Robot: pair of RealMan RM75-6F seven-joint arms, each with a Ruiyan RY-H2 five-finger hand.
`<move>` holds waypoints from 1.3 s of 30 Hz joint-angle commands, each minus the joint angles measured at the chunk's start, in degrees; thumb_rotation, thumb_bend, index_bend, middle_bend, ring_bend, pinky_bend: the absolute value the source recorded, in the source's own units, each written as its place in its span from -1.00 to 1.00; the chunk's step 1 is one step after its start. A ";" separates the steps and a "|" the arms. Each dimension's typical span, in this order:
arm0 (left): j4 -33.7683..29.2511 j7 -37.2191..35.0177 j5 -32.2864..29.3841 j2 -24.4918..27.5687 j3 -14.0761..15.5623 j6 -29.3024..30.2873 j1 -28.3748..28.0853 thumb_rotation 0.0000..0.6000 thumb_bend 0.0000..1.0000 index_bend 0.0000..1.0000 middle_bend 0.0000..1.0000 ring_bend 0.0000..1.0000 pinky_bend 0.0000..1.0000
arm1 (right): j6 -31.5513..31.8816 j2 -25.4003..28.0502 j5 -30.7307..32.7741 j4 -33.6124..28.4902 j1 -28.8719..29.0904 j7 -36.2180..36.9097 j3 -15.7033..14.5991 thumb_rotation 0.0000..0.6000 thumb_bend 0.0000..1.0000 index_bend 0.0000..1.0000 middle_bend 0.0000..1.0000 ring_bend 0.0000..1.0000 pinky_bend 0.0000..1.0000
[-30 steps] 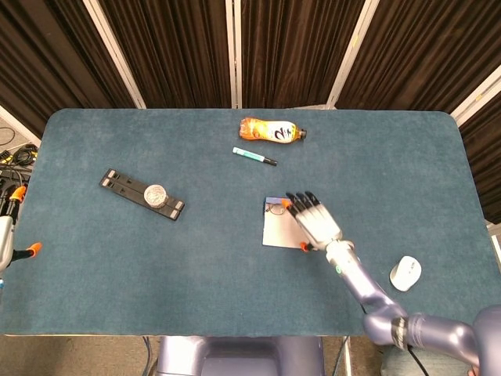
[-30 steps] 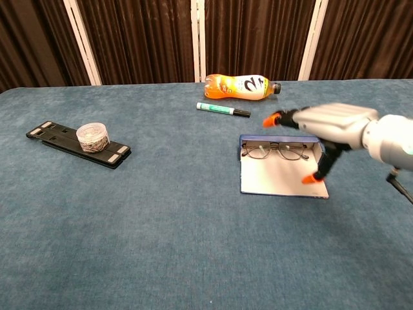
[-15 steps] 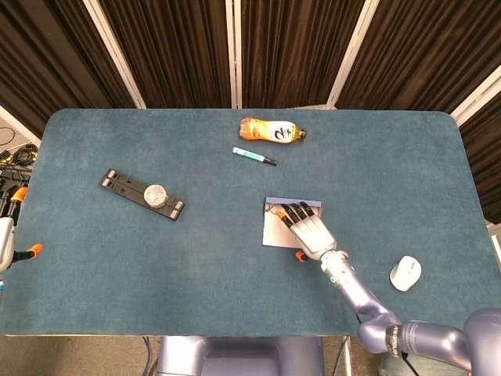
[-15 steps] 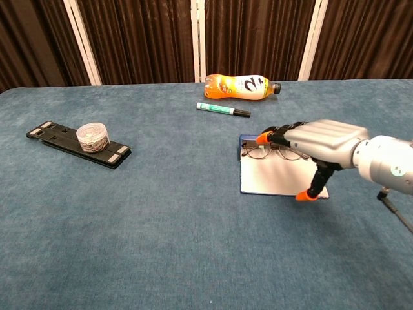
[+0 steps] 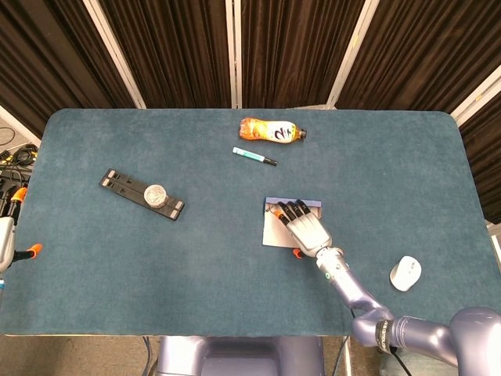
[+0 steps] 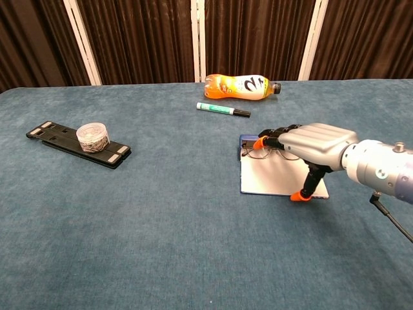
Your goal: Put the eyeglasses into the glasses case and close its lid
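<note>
Dark pleated curtains with pale vertical strips back the teal cloth-covered table where your robot works. Slightly right of the table's centre lies the open glasses case with a blue rim and pale grey lining, its lid flat on the cloth toward 6 o'clock. Thin wire-framed eyeglasses rest in the case's tray at its 12 o'clock edge, partly hidden.

Your right hand, silver with orange fingertips, hangs palm-down over the case, fingers extended side by side toward the eyeglasses and the thumb pointing down at the lid's 5 o'clock corner; it grips nothing, and whether the fingertips touch the frames cannot be told. Your left hand shows only as a sliver at the table's 9 o'clock edge, its pose unreadable.

At 12 o'clock from the case lie a green marker pen with a black cap and, beyond it, an orange plastic drink bottle on its side. At 9 o'clock, well apart, a clear round jar sits on a black flat stand. A white computer mouse lies at 4 o'clock.
</note>
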 commanded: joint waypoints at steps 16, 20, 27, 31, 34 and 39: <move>0.34 0.73 -0.61 -0.47 -0.10 -0.24 -0.27 1.00 -1.00 -1.00 -1.00 -1.00 -1.00 | -1.03 -1.84 -2.05 4.41 -0.47 2.70 -0.20 1.00 -0.74 -0.59 -1.00 -1.00 -1.00; 0.43 0.90 -0.72 -0.61 -0.11 -0.24 -0.32 1.00 -1.00 -1.00 -1.00 -1.00 -1.00 | -1.10 -1.85 -2.70 4.67 -0.66 3.45 -0.29 1.00 -0.56 -0.50 -1.00 -1.00 -1.00; 0.40 1.01 -0.84 -0.66 -0.12 -0.20 -0.32 1.00 -1.00 -1.00 -1.00 -1.00 -1.00 | -0.61 -1.34 -4.09 4.49 -1.00 4.54 -0.30 1.00 -0.24 -0.38 -1.00 -1.00 -1.00; 0.35 1.05 -0.82 -0.65 -0.09 -0.20 -0.33 1.00 -1.00 -1.00 -1.00 -1.00 -1.00 | -0.54 -1.21 -4.31 4.57 -1.13 4.90 -0.11 1.00 -0.18 -0.35 -1.00 -1.00 -1.00; 0.34 1.03 -0.80 -0.63 -0.09 -0.18 -0.32 1.00 -1.00 -1.00 -1.00 -1.00 -1.00 | -0.66 -1.21 -4.33 4.71 -1.20 5.00 -0.01 1.00 -0.18 -0.35 -1.00 -1.00 -1.00; 0.37 0.98 -0.83 -0.61 -0.12 -0.17 -0.33 1.00 -1.00 -1.00 -1.00 -1.00 -1.00 | -0.81 -1.59 -4.37 5.36 -1.19 5.08 0.20 1.00 -0.18 -0.33 -1.00 -1.00 -1.00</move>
